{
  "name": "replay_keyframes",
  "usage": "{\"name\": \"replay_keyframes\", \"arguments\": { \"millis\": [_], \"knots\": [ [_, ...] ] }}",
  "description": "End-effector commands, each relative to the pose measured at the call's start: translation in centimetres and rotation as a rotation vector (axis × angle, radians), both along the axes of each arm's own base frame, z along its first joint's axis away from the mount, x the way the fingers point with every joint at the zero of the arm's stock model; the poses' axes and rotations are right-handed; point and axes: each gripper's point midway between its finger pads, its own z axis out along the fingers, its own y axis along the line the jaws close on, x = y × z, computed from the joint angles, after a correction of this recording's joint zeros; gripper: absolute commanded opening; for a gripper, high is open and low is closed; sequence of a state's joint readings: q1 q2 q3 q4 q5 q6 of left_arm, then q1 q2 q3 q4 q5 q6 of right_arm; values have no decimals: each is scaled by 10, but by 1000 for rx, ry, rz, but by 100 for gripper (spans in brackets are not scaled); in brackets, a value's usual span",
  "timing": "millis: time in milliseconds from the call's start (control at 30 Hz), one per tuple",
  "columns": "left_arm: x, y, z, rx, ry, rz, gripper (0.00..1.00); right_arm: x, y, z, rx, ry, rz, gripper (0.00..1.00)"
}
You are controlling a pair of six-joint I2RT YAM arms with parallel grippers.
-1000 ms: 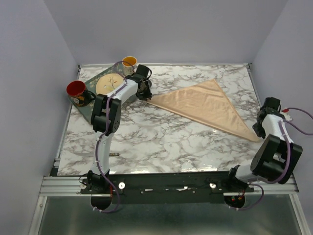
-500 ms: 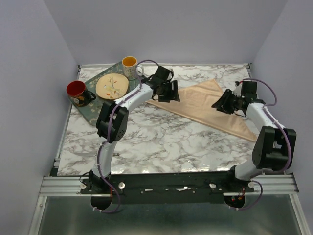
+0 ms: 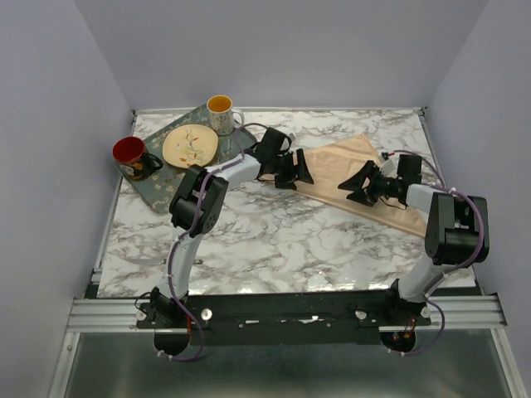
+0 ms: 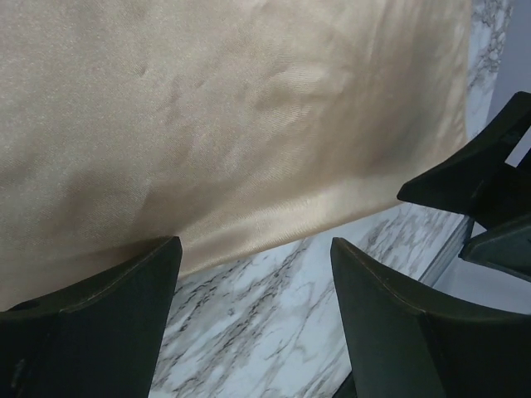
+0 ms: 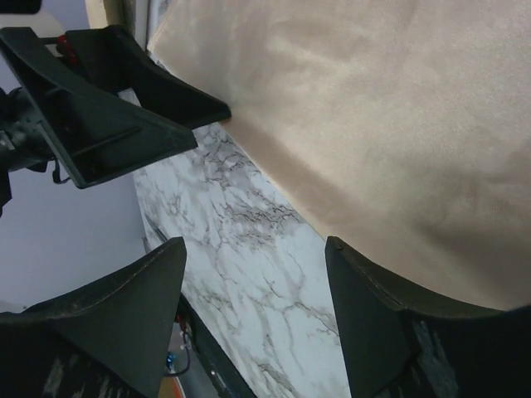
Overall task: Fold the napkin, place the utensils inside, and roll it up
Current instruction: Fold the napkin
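Note:
The peach-tan napkin point(image 3: 332, 166) lies flat on the marble table as a folded triangle. My left gripper point(image 3: 300, 176) hovers open at the napkin's near-left edge, fingers pointing right. Facing it from the right, my right gripper point(image 3: 348, 192) is open over the same near edge. The left wrist view shows the napkin point(image 4: 232, 108) spread ahead of the open left gripper point(image 4: 255, 249), with the napkin's edge and marble between its fingers. In the right wrist view, the right gripper point(image 5: 255, 245) is open over marble beside the napkin point(image 5: 373, 108). I cannot make out the utensils.
A green tray point(image 3: 158, 195) at the back left carries a floral plate point(image 3: 191, 145), a red mug point(image 3: 130, 153) and a yellow-lined mug point(image 3: 220, 112). Bare marble table point(image 3: 274, 240) stretches in front of the napkin. Walls close in on both sides.
Both grippers left the napkin's far corners and swung in toward each other over its near edge. Both sets of jaws went from nearly shut to open.

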State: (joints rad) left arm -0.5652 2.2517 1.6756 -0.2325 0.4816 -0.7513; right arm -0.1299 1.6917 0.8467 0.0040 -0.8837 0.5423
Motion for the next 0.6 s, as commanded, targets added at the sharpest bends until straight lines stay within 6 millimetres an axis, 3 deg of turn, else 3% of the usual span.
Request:
{"name": "replay_keyframes", "arguments": {
  "millis": [0,100,200,333,433,500,567],
  "knots": [
    [0,18,-21,19,50,24,83,-12,-1,-20,15,42,8,77],
    [4,39,-28,66,53,57,83,-19,-8,-32,12,87,-12,77],
    [4,46,-18,80,25,51,83,-34,-17,-45,-39,160,-47,77],
    [0,40,17,37,-12,27,84,-44,-52,-55,-200,201,-150,77],
    [3,35,46,-1,-45,18,85,-47,-69,-45,-308,167,-168,77],
    [6,31,63,-27,-62,16,85,-46,-64,-33,-324,124,-145,77],
    [8,25,68,-56,-48,18,85,-34,-38,-17,-348,63,-55,77]
  ]
}}
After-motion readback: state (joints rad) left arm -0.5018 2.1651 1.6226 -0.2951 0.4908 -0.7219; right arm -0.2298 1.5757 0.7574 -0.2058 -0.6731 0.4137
